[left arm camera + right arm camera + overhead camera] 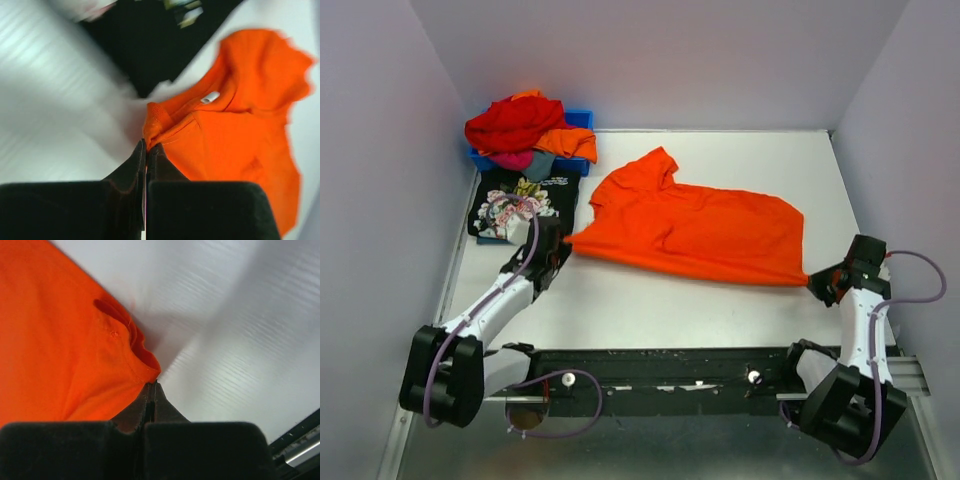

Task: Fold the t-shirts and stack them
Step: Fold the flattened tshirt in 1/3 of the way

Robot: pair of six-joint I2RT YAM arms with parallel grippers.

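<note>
Orange t-shirt [700,230] lies spread across the middle of the tabletop [670,310] in the top view, one sleeve pointing toward the far edge. Its near edge runs in a fairly straight line between the two arms. The left gripper [560,243] meets that edge at its left end, and the right gripper [817,283] meets it at its right end, close to the tabletop's right edge. A black t-shirt [520,205] with a pale print lies flat along the left edge, just beside the left gripper. Behind it, in the far-left corner, a blue bin [582,118] holds a heap of t-shirts [520,125] in red, orange, pink and grey.

From the left wrist, the left gripper [146,147] has its jaws pressed together on a bunched fold of the orange t-shirt [240,135] beside the ribbed collar. A small white label [210,97] shows inside the neck. The black t-shirt [145,45] lies beyond, apart from the orange cloth, with pale tabletop [60,115] to the left.

From the right wrist, the right gripper [151,386] has its jaws closed tight, pinching a hemmed corner of the orange t-shirt [55,355]. The cloth fills the left of this view, and bare tabletop [240,330] fills the right.
</note>
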